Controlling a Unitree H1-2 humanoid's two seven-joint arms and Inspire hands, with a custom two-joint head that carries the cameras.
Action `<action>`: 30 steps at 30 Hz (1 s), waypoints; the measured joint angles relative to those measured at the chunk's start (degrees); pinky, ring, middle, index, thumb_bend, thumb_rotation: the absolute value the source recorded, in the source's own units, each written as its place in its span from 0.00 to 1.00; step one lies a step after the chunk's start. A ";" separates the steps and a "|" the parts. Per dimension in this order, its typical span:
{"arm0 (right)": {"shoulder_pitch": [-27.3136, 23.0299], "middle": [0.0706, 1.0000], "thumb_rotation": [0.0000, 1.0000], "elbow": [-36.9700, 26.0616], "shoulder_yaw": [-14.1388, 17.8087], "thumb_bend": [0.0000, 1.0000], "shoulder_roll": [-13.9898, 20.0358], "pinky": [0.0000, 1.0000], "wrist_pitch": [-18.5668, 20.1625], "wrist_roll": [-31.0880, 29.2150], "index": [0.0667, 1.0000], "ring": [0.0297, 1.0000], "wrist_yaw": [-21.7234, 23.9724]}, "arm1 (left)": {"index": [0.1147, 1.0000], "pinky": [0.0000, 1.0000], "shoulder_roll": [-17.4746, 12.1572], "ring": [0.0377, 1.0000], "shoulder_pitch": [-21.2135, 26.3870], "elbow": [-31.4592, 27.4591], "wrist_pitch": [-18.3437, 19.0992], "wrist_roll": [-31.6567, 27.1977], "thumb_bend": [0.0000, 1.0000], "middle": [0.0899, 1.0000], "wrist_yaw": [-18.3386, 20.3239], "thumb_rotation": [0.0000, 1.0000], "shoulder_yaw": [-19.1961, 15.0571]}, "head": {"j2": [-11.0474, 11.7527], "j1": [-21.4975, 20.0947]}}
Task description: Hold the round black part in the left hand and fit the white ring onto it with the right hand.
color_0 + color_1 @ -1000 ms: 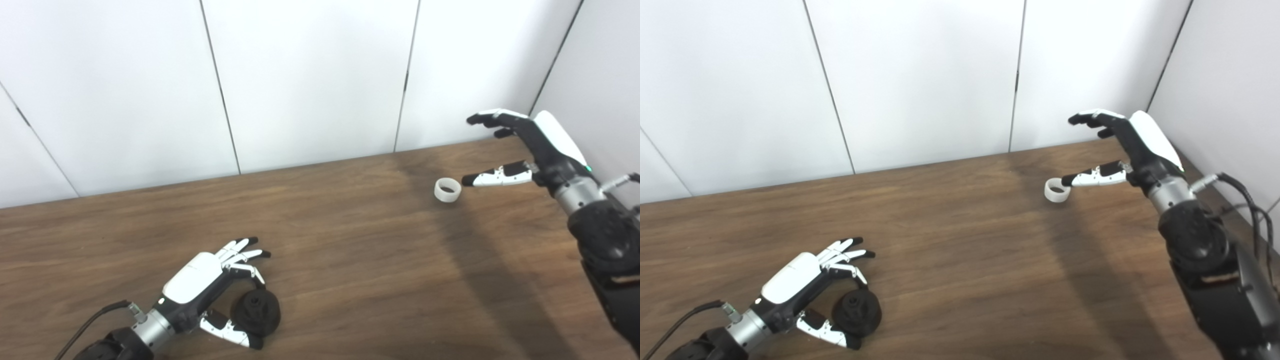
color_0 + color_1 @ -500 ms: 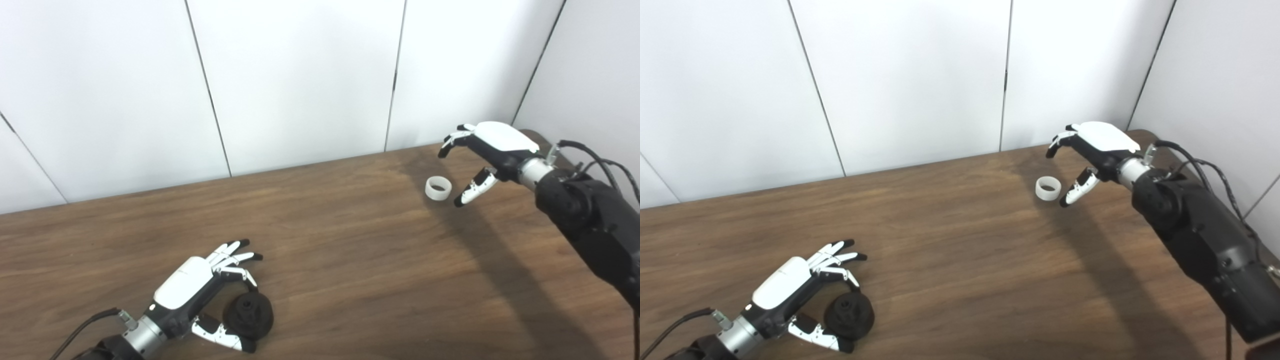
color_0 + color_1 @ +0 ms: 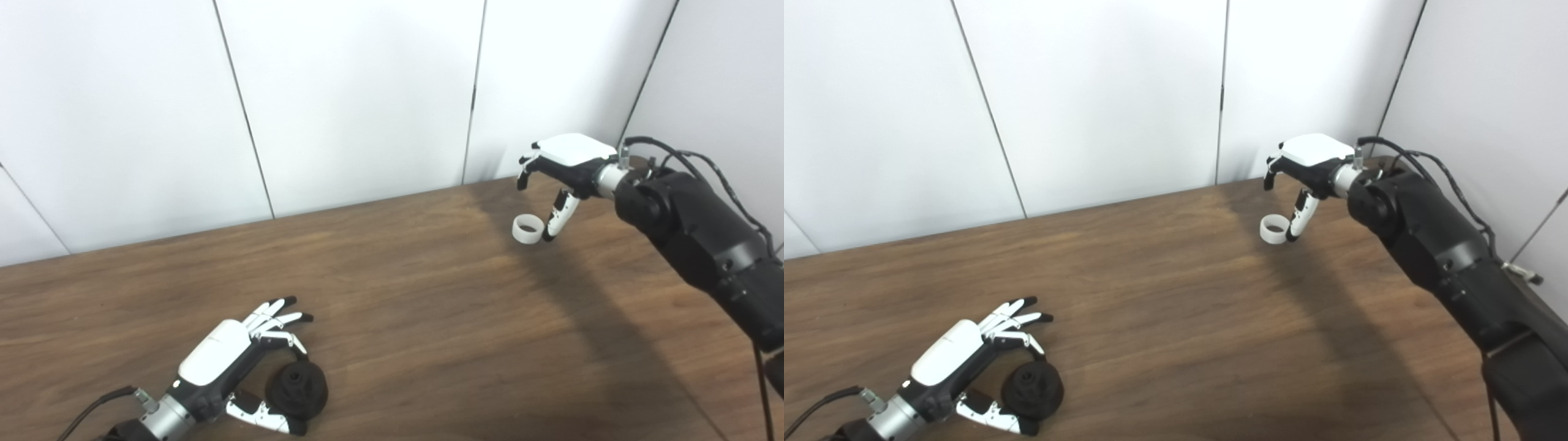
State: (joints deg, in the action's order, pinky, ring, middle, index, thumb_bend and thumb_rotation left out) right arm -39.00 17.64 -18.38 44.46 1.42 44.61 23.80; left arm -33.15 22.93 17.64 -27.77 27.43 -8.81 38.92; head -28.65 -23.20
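Left eye view shows the right hand (image 3: 566, 162) spread apart above the white ring (image 3: 528, 228) on the table (image 3: 429, 318), thumb tip beside its rim, gripping nothing. The left hand (image 3: 236, 361), near the front edge, cups loosely around the round black part (image 3: 297, 389), fingers apart.

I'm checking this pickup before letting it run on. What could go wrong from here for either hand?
1. The right hand is open above the white ring, with only the thumb low beside it. Closing unevenly might roll or push the ring away instead of pinching it.
2. The left hand only cups the round black part, which lies on the table near the front edge. A loose grip might let it slip when lifted.
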 measured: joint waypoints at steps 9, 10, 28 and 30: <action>-1.92 0.91 0.19 1.92 -0.73 1.00 -0.31 0.97 -0.02 1.74 0.69 1.00 1.10 | 0.42 1.00 -0.06 1.00 -0.01 0.04 0.00 -0.02 0.53 0.88 -0.65 0.06 0.40 | -0.26 0.44; -1.96 0.91 0.19 1.99 -0.85 1.00 -0.33 0.97 -0.03 1.89 0.69 1.00 1.11 | 0.42 1.00 -0.07 1.00 -0.01 0.04 0.00 -0.02 0.53 0.88 -0.65 0.06 0.40 | -0.26 0.44; -1.87 0.92 0.19 3.87 -2.41 1.00 -2.00 1.00 0.20 2.34 0.68 1.00 1.31 | 0.42 1.00 -0.29 1.00 -0.07 -0.19 0.00 -0.72 0.53 0.88 -0.35 0.06 0.42 | -0.70 0.97; -1.81 0.92 0.20 4.00 -2.46 1.00 -2.07 0.99 0.20 2.34 0.68 1.00 1.31 | 0.42 1.00 -0.35 1.00 -0.16 -0.34 0.00 -0.72 0.53 0.88 -0.14 0.06 0.27 | -0.88 0.97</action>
State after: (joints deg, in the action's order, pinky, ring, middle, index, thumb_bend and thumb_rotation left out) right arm -40.81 21.64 -20.84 42.39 1.62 46.94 25.11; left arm -33.50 22.77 17.30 -27.77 26.71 -8.96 39.20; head -29.53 -22.24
